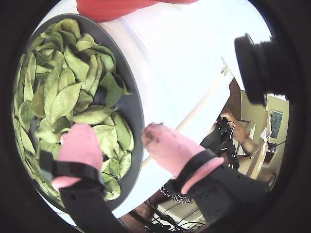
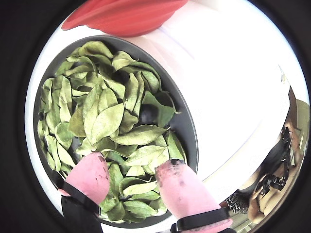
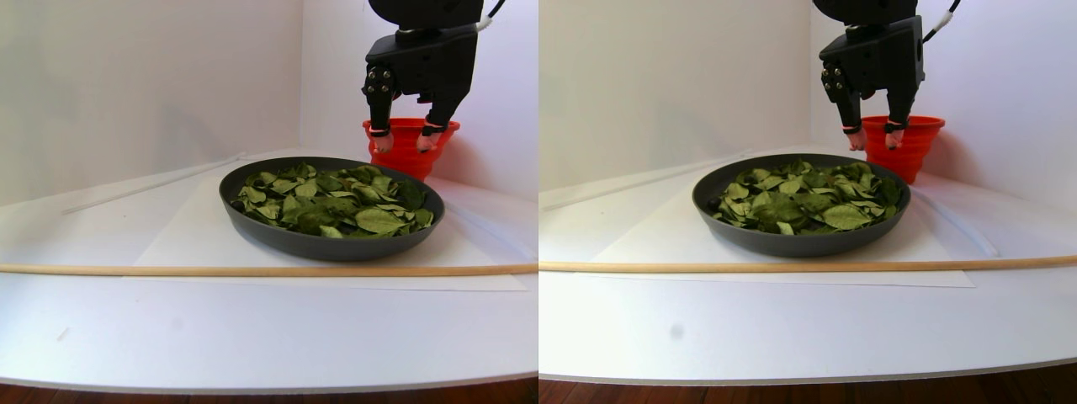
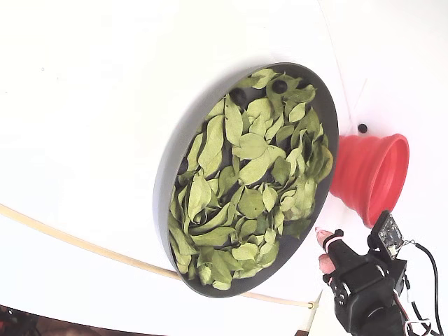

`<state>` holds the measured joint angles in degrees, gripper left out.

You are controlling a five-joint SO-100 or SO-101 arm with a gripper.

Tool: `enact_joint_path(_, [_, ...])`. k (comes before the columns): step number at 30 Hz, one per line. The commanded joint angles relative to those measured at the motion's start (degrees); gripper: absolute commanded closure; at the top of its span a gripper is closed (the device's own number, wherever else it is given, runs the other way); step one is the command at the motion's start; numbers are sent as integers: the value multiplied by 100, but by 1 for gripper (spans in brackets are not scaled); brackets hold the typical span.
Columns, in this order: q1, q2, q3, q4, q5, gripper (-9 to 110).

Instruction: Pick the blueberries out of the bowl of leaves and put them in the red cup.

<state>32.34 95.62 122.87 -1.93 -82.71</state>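
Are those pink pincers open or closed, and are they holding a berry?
Open and empty. The gripper shows a wide gap between its pink fingertips, with only leaves of the bowl below.

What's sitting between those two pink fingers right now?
Nothing is gripped. In a wrist view, the gap between the fingers shows only green leaves lying in the bowl beneath.

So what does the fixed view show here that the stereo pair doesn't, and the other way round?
Only the fixed view looks down into the bowl, showing two blueberries among the leaves and one loose berry on the table. Only the stereo pair shows the gripper raised above the bowl rim. Both show the red cup beside the bowl and the fingers apart, holding nothing.
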Motion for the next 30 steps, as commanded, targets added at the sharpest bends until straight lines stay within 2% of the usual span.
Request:
enact_joint_path(1, [211, 35, -158, -185, 44, 83])
enact_joint_path(30, [202, -1354, -976, -721, 193, 83])
